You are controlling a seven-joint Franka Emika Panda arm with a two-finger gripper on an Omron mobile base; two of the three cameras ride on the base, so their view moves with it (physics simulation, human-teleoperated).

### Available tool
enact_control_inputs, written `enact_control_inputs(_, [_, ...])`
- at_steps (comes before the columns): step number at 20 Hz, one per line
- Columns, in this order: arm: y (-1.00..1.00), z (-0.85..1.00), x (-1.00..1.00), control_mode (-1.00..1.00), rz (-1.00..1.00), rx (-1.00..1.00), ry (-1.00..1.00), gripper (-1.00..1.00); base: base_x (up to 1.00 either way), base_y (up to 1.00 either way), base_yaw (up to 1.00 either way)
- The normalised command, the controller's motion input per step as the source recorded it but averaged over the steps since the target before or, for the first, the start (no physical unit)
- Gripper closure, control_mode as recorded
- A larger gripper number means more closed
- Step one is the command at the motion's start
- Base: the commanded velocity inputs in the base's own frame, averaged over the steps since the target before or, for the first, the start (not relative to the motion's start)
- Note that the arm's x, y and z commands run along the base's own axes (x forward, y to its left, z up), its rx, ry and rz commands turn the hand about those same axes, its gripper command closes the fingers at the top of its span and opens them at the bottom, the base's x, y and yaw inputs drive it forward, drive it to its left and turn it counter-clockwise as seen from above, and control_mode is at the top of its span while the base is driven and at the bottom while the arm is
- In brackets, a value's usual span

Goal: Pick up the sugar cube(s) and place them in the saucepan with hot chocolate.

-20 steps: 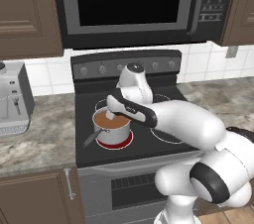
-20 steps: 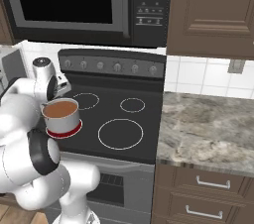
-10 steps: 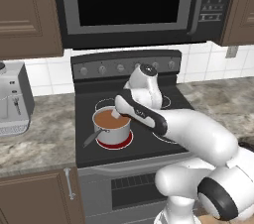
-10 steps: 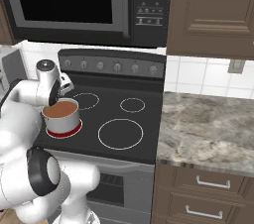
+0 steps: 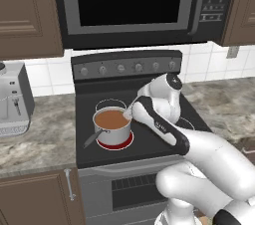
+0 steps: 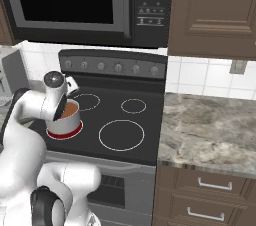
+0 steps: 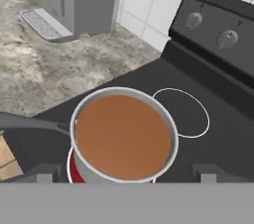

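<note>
The saucepan (image 5: 112, 128) stands on the near left burner of the black stove (image 5: 144, 142), over a ring that glows red (image 5: 115, 144) around its base. It is filled nearly to the rim with hot chocolate (image 7: 123, 135), a smooth reddish-brown surface, flat and unbroken in the hand view. Its long thin grey handle (image 5: 91, 139) points out toward the near left, over the stove's front edge. The end effector (image 5: 130, 113) hangs just right of and above the pan's rim in the left base view; from the right base view it sits over the pan (image 6: 65, 120), partly hiding it. The hand camera looks down into the saucepan (image 7: 124, 134), and only the two finger tips (image 7: 45, 174) show, set wide apart at either side of the bottom edge with nothing visible between them, so the end effector reads as released. No sugar cube can be made out on the liquid's surface. Behind the pan lies the far left burner ring (image 7: 182, 112), and beyond it the stove's back panel with its knobs (image 7: 193, 20). To the left, a grey coffee machine (image 5: 12, 99) stands on the marbled desk (image 5: 40, 139) against the tiled wall. A black microwave (image 5: 134, 2) hangs above the stove, with brown cabinets on both sides of it.
</note>
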Motion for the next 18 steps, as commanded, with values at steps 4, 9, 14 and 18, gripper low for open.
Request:
enact_control_inputs(4, [-0.29,0.25,-0.34,-1.0,0.0,0.14,-0.13,-1.0,0.0,0.0,0.0])
enact_control_inputs(9, [-0.44,0.34,-0.21,-1.0,0.0,0.16,-0.03,-1.0,0.0,0.0,0.0])
enact_control_inputs(14, [-0.26,0.61,-0.15,-1.0,0.0,0.2,-0.04,-1.0,0.0,0.0,0.0])
enact_control_inputs(18, [-0.57,0.54,-0.14,-1.0,0.0,0.24,-0.02,-1.0,0.0,0.0,0.0])
